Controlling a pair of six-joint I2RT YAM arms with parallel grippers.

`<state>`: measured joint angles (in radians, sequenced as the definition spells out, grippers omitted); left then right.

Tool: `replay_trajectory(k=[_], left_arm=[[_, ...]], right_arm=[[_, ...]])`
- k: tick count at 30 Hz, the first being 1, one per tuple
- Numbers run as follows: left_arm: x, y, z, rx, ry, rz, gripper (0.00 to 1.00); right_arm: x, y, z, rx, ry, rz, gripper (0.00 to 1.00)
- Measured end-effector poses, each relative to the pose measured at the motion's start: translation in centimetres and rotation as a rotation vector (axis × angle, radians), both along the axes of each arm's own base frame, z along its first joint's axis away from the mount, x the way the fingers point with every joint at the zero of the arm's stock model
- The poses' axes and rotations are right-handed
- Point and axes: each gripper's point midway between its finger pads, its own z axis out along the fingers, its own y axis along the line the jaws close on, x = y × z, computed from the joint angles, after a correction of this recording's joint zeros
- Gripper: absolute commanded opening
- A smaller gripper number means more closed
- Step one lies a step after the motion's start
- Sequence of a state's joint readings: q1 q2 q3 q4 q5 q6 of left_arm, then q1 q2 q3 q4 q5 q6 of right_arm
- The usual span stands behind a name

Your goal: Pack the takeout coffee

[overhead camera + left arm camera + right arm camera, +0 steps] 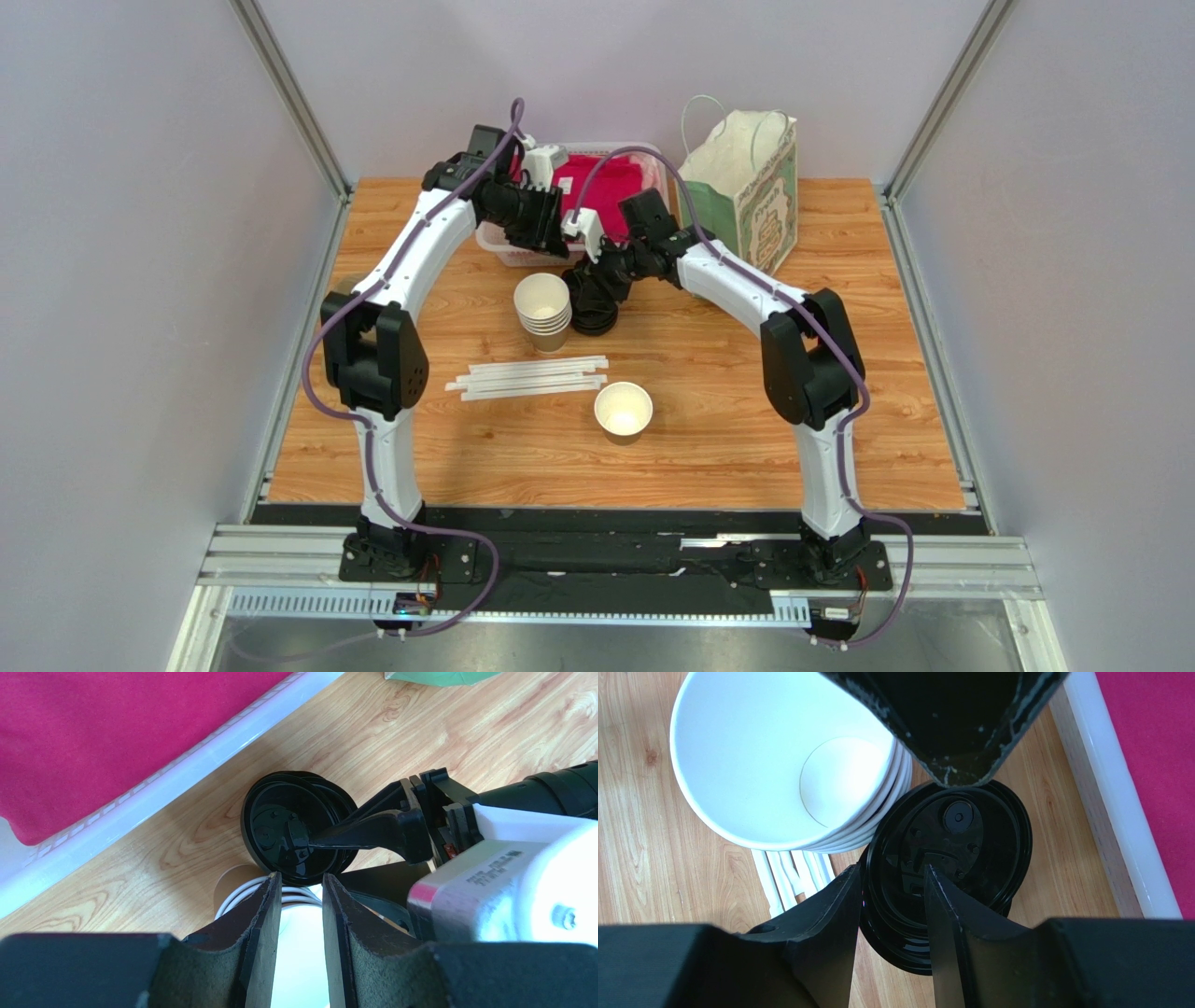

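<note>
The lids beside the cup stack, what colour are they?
Black lids, clearest in the right wrist view.

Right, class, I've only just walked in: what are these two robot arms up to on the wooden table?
Both arms reach to the far middle of the table. The right gripper hangs over the pile of round black plastic lids, fingers on either side of the top lid's edge. The left gripper hovers at the stack of nested paper cups beside that pile. The single open tan paper cup stands alone nearer the arm bases, without a lid. The green paper bag waits at the back.

Two white arms (400,273) with black joints, purple cables, and black wedge-shaped jaws.
</note>
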<state>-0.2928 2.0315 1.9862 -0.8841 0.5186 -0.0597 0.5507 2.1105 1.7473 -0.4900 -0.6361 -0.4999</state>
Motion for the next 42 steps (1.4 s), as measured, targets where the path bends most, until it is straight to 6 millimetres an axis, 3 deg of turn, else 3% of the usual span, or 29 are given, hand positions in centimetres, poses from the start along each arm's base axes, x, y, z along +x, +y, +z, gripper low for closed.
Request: replay_trajectory(k=[11,17,26,37,42], left_arm=[[-0.1,0.0,-0.3,-0.001,0.005,-0.001,0.36],[-0.1,0.0,-0.2,-0.002,0.005,-0.002,0.36],[-0.1,0.0,-0.2,-0.003,0.005,-0.002,0.36],[0.0,0.3,-0.1,-0.006,0.003,0.003,0.39],[0.1,0.7,1.3,-0.037,-0.008,0.011,0.45]], right_arm=[[0.2,0.3,0.2,0.007,-0.021,0.008,0.31],[0.3,0.3,0.1,0.0,-0.03,0.01,0.3],[0.2,0.3,-0.8,-0.015,-0.027,0.016,0.01],[0.2,0.3,-0.8,-0.018,-0.028,0.016,0.0],[0.5,0.0,-0.1,-0.011,-0.033,0.002,0.0]])
